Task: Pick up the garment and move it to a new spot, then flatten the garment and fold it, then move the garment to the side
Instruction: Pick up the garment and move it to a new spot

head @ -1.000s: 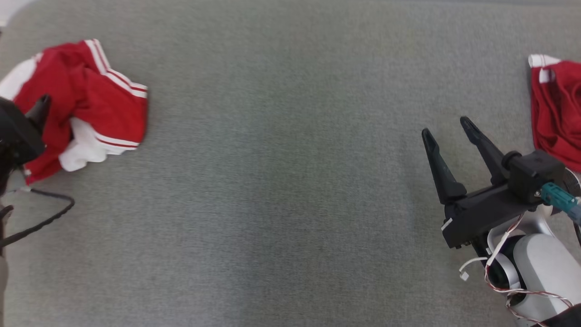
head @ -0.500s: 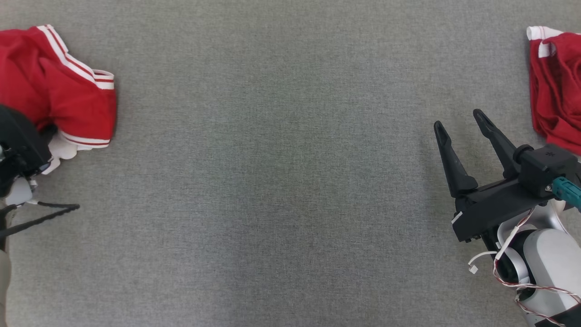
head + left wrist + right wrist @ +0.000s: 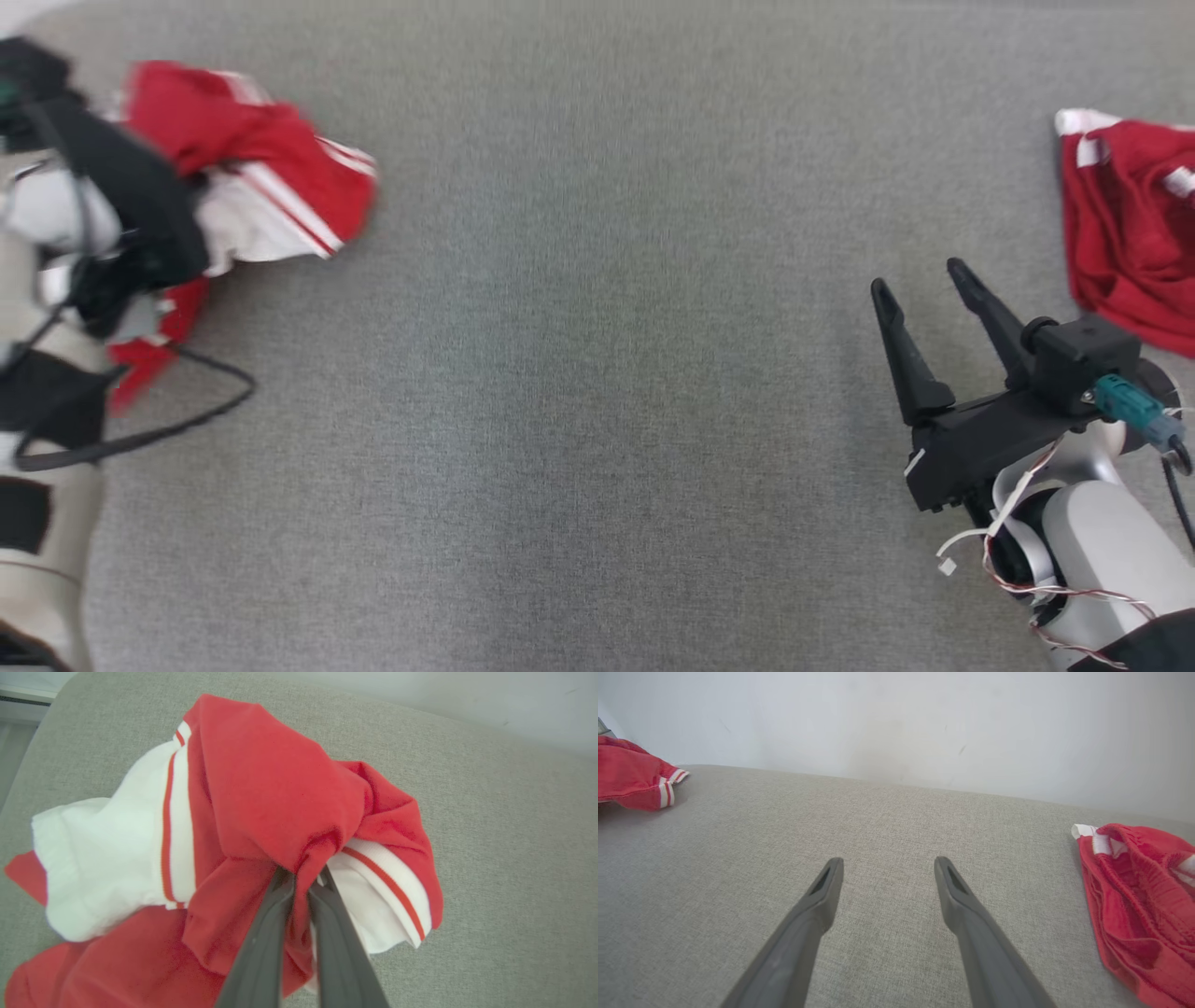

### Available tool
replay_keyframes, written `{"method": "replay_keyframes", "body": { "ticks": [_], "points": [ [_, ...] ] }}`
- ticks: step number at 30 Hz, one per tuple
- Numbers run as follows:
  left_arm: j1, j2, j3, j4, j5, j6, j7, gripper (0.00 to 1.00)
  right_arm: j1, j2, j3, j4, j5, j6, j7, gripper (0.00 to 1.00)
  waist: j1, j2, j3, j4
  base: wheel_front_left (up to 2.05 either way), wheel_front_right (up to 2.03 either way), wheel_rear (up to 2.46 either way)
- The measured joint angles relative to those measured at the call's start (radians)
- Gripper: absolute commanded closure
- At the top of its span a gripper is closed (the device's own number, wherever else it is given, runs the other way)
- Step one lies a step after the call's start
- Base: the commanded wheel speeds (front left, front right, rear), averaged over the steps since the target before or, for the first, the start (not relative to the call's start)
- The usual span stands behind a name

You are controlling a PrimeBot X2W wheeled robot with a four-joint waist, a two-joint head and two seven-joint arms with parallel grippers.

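Since a moment ago the left arm has swung in over the red-and-white garment (image 3: 271,177), and the left gripper (image 3: 306,882) has drawn its jaws nearly together on a bunched red fold near the garment's middle, with the cloth puckering up toward the pinch. The garment sits at the far left of the grey surface (image 3: 597,373), close to its rounded far corner, with white striped cuffs splayed out to either side and a red flap trailing below. From where I stand the grip looks narrow, a single gathered ridge, so I'd say the lift should go straight up and slowly until the trailing parts hang free, and only then travel sideways. Otherwise the loose ends may drag or the fold may slip out. A dark cable (image 3: 187,420) loops on the surface just beside the arm and could snag the hanging cloth. Toward the right lies a broad bare stretch of surface, plenty of room for setting down and spreading. The right gripper (image 3: 916,274) hovers at the lower right with its jaws spread wide and nothing between them. Just beyond it, a second red garment (image 3: 1130,224) lies at the right edge, so the new spot is best kept to the middle.
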Motion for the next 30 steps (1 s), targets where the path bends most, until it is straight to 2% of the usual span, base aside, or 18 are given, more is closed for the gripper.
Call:
{"method": "replay_keyframes", "body": {
  "ticks": [8,16,24,30],
  "points": [
    [0.015,-0.057,-0.168,-0.157,-0.113,0.0,-0.03,1.0,0.011,0.023,-0.002,0.054,0.028,0.003,-0.028,0.0,-0.0001,-0.0001,-0.074,-0.014,0.0,0.0,0.0],
    [0.112,-0.097,-0.362,-0.365,-0.256,0.0,-0.058,1.0,0.075,0.028,-0.027,0.097,0.048,0.003,-0.062,0.0,-0.0001,-0.0001,-0.148,-0.039,0.0,0.0,0.0],
    [0.224,-0.1,-0.518,-0.516,-0.311,0.0,-0.107,1.0,0.114,0.038,-0.03,0.127,0.063,0.004,-0.087,0.0,-0.0002,-0.0001,-0.208,-0.058,0.0,0.0,0.0],
    [0.369,-0.152,-0.593,-0.604,-0.341,0.0,-0.16,1.0,0.164,0.037,-0.043,0.127,0.072,0.004,-0.104,0.0,-0.0002,-0.0001,-0.245,-0.067,0.0,0.0,0.0]
  ]
}}
